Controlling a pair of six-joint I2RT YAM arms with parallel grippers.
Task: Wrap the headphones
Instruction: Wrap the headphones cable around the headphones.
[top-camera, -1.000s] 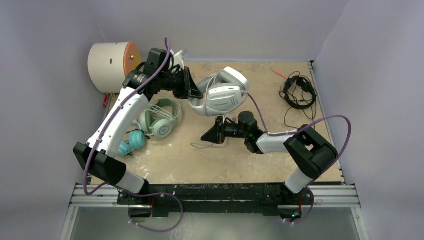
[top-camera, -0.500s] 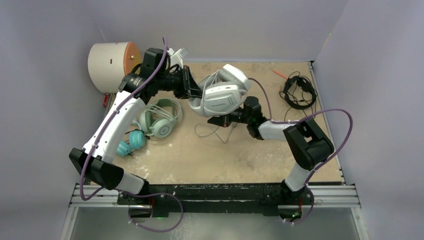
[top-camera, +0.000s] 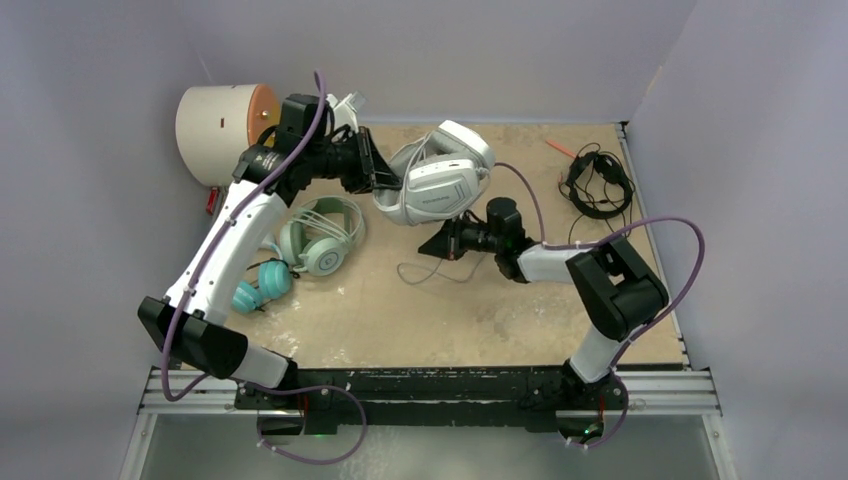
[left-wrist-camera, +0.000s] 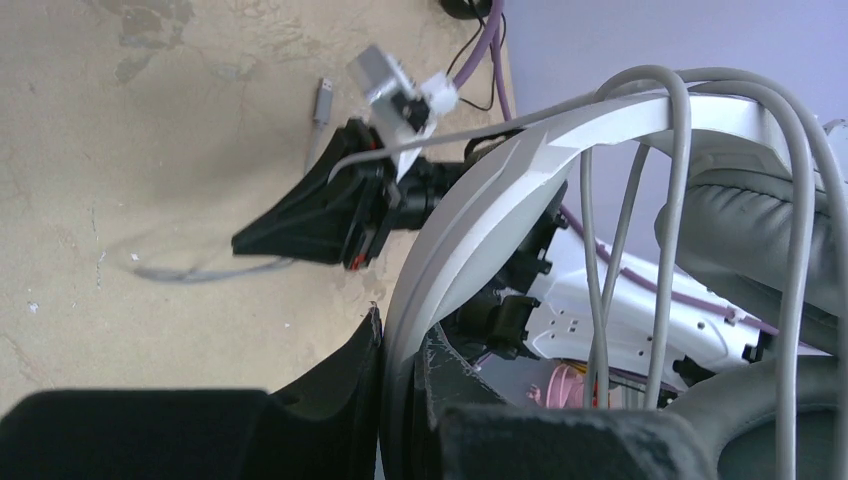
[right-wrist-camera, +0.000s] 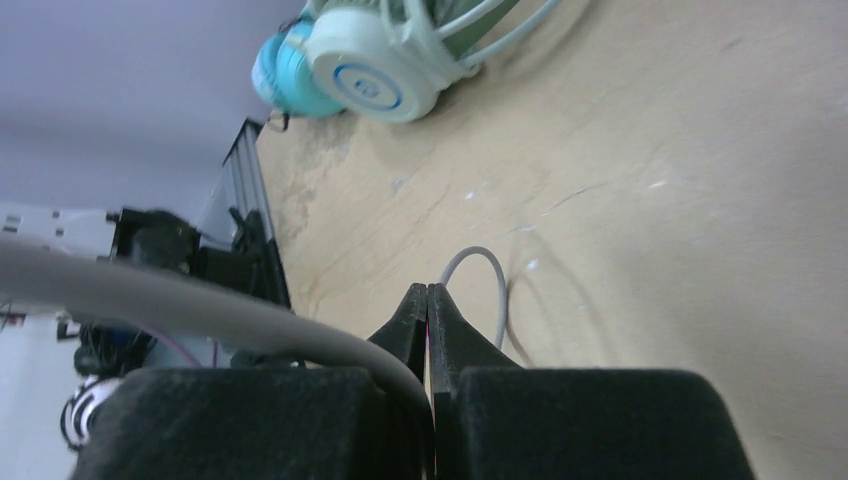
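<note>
My left hand (top-camera: 377, 175) clamped on white band of white-and-grey headset (top-camera: 440, 185), holding it above back of counter (top-camera: 450, 320). Grey cable (top-camera: 428, 272) looped several times over band. My right hand (top-camera: 430, 247) closed, pinching that cable just below headset; slack loop lies on counter.

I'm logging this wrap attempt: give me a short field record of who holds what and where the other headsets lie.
left gripper: shut on band of white-and-grey headset
right gripper: shut on grey cable
wraps: several cable turns across band
mint-green headset: on table, left side
teal headset: beside it, nearer the bases
black headset: far right corner
</note>
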